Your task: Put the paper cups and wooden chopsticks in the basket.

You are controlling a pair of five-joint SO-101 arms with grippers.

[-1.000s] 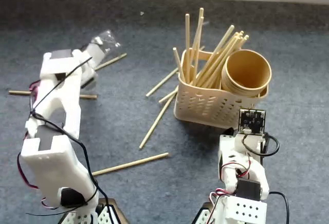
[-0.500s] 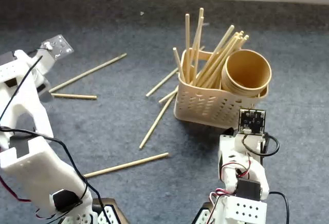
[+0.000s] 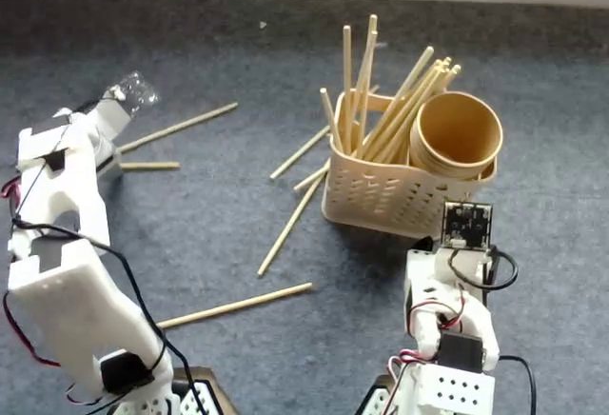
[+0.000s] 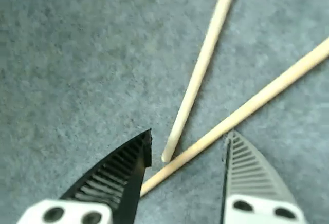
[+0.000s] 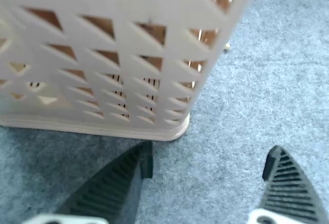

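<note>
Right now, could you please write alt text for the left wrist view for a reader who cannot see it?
The open left tool straddles the ends of two wooden chopsticks lying on grey carpet. The chopsticks converge to a V between its fingers and spread apart farther away.

basket (image 5: 164, 3) cropped, chopsticks (image 4: 198, 70) cut off

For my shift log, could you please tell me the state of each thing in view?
basket: upright, partly filled
paper cups: nested, tilted, inside the basket
chopsticks in basket: standing on end, leaning
loose chopsticks: lying flat on the carpet
left gripper: open, low over two chopstick ends
right gripper: open, empty, beside the basket
</note>
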